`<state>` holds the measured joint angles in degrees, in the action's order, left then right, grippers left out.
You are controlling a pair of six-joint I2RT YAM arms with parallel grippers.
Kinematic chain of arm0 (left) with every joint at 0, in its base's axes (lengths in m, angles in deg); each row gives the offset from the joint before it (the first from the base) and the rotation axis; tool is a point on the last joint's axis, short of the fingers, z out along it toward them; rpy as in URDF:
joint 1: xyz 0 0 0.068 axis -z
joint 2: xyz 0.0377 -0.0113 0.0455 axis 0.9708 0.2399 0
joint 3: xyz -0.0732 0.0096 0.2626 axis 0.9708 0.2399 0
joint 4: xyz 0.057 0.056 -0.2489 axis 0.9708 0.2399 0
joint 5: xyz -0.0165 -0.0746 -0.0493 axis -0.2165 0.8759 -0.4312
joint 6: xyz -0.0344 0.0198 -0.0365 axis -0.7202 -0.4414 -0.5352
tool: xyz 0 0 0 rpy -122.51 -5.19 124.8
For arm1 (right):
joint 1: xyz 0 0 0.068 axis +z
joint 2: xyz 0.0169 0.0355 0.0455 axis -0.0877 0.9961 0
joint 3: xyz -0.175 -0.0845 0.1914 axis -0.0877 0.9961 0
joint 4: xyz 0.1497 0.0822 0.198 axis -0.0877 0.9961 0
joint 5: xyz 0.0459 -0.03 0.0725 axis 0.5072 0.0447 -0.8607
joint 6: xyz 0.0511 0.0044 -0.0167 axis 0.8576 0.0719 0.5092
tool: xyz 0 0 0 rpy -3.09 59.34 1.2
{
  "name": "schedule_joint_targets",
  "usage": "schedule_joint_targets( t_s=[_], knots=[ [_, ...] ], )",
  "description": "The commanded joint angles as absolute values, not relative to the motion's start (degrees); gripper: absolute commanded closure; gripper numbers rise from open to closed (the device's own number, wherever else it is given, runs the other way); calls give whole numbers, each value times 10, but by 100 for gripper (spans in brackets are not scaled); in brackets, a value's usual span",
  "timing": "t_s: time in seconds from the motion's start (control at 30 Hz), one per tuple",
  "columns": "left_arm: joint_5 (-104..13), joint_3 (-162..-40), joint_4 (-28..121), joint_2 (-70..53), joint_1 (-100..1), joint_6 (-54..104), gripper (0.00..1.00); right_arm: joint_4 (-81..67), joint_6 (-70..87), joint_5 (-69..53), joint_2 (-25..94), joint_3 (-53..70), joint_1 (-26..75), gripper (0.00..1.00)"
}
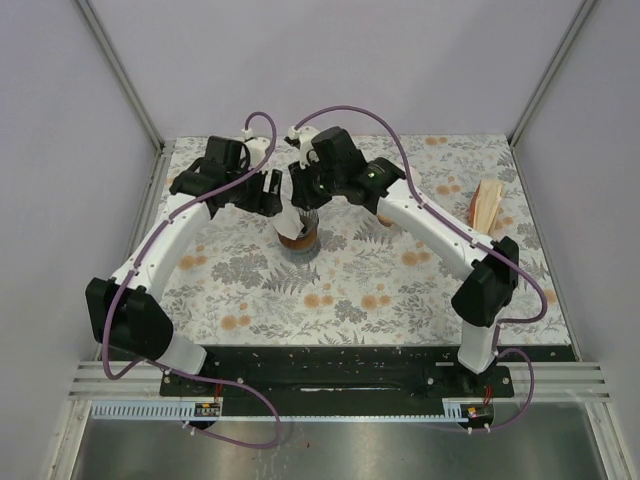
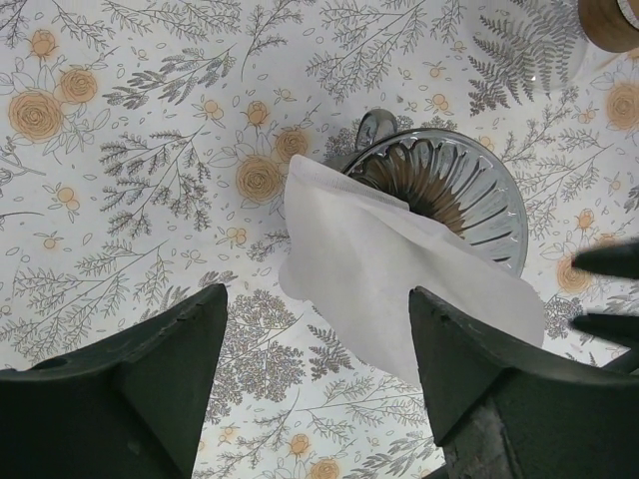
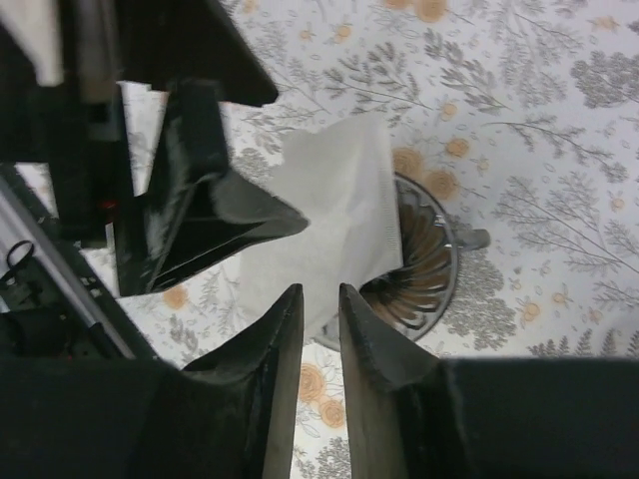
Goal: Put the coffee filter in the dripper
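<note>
Coffee filter (image 2: 379, 269) leaning over dripper (image 2: 469, 190) rim at 8 o'clock, not seated. Right gripper (image 3: 321, 299) closing clear of its edge; left gripper (image 2: 318, 297) gaping, gripping nothing. Insertion step looking underway; next move calling for centring and lowering.

In the middle of the frame, slightly above the centre, the dripper (image 1: 298, 242) stands on the table (image 1: 400, 290), which has a flower pattern. Both arms bend inward over it. The left gripper (image 1: 271, 192) is just to the upper left of the dripper, and the right gripper (image 1: 305, 192) hangs directly above it. A pale filter (image 1: 304, 213) shows under the right gripper and reaches down to the dripper's rim. How the jaws stand cannot be read from here. At the right edge of the table a wooden holder (image 1: 487, 205) stands well apart. Purple cables (image 1: 350, 112) arch over both arms.
</note>
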<state>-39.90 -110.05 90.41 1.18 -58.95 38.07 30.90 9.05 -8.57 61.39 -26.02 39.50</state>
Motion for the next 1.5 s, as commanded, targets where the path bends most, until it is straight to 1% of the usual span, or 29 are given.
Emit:
schedule_joint_targets(
  t_s=[0.0,0.03,0.1,0.23,0.27,0.47,0.57,0.7,0.83,0.97,1.07,1.37,1.47],
  knots=[
    [-370,-1127,880,-10,-602,376,23,230,56,-152,570,-222,415,79],
    [-367,-1126,880,-8,-606,376,23,225,56,-163,571,-217,418,83],
    [-360,-1126,881,-7,-619,371,23,227,47,-184,583,-215,429,89],
    [-357,-1131,877,-13,-653,371,23,268,37,-127,621,-248,442,99],
    [-356,-1130,876,-15,-662,354,23,282,35,-111,632,-261,442,100],
    [-359,-1100,853,-30,-677,332,22,330,23,14,689,-299,442,100],
    [-362,-1076,831,-34,-677,296,20,348,23,8,717,-311,442,100],
    [-317,-1030,798,-37,-677,236,16,368,22,2,752,-328,443,100],
    [-289,-1007,787,-35,-677,203,16,382,25,1,771,-343,443,100],
    [-297,-996,773,-45,-677,189,16,397,27,3,786,-357,443,100],
    [-303,-990,766,-54,-677,181,18,422,29,16,806,-383,444,100],
    [-295,-945,748,-79,-678,172,28,493,35,14,868,-461,444,100],
    [-283,-931,738,-74,-677,163,30,507,37,14,876,-478,444,100]
  ],
)
